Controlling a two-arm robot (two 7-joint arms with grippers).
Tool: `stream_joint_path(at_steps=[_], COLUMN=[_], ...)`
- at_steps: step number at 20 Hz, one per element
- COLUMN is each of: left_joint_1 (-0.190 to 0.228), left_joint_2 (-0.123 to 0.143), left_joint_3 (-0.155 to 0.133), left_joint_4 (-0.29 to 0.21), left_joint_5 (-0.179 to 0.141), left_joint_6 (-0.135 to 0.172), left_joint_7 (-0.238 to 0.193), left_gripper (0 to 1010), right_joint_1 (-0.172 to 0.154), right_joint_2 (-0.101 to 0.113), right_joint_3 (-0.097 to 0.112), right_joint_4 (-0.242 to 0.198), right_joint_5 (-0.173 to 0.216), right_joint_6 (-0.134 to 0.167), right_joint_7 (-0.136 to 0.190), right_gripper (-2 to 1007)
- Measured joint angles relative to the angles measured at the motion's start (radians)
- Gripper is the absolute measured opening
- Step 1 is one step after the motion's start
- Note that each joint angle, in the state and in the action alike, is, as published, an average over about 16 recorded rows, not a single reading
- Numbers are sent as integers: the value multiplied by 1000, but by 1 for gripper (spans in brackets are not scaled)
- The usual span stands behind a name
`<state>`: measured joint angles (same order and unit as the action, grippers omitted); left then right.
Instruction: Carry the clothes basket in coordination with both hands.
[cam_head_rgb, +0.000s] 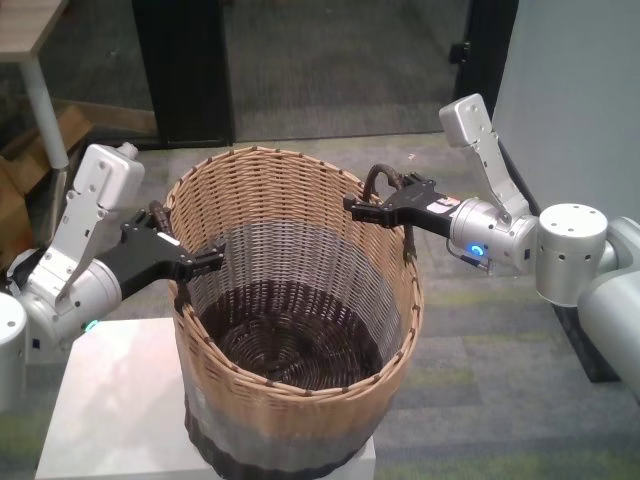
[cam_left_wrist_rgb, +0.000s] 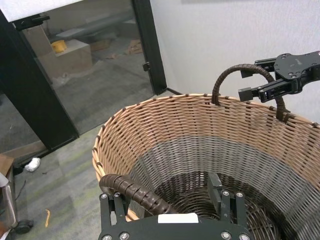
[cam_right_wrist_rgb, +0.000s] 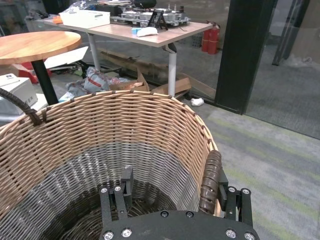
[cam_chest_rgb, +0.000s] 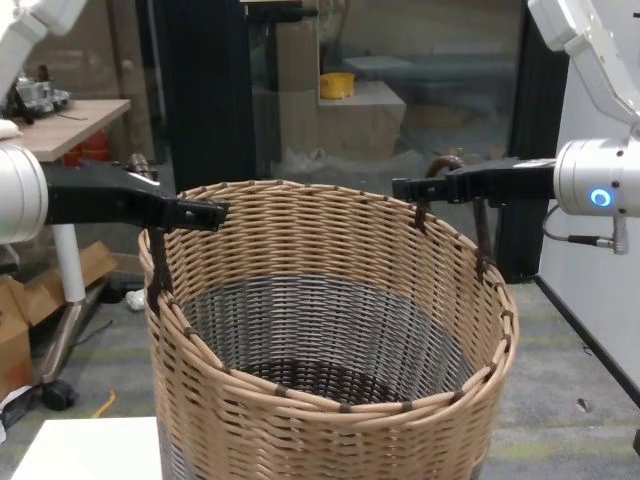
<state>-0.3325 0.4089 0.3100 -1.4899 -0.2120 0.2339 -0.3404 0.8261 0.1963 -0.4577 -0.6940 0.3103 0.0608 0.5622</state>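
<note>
Basket (cam_head_rgb: 300, 340) on white stand (cam_head_rgb: 110, 400); left pincer (cam_head_rgb: 205, 262) and right pincer (cam_head_rgb: 362, 207) spread astride rim handles.

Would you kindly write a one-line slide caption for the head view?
Both open end effectors, left and right, straddle the loop handles of the wicker clothes basket standing on a white platform.

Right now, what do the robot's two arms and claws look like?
Both arms have white and silver shells. The right arm has a silver cylindrical joint and a glowing blue light near its wrist; the left arm shows a small teal light. The left claw and the right claw are slim, flat and black, with visible screws. A thin cable loops under the right wrist.
</note>
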Motion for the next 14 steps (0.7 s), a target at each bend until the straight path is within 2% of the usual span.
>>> stream_joint_path(at_steps=[7, 14], left_joint_1=[10, 32], left_joint_2=[-3, -2], left_joint_3=[-10, -23], left_joint_4=[-19, -65], left_joint_5=[-5, -7], left_joint_6=[46, 129], left_joint_7=[7, 23], left_gripper=[1002, 1002], right_joint_1=[0, 1], right_joint_2=[1, 1], right_joint_3=[2, 12], right_joint_4=[0, 1], right_joint_5=[-11, -27], right_joint_6=[3, 13], right_joint_7=[-1, -4], right_gripper=[1001, 1003])
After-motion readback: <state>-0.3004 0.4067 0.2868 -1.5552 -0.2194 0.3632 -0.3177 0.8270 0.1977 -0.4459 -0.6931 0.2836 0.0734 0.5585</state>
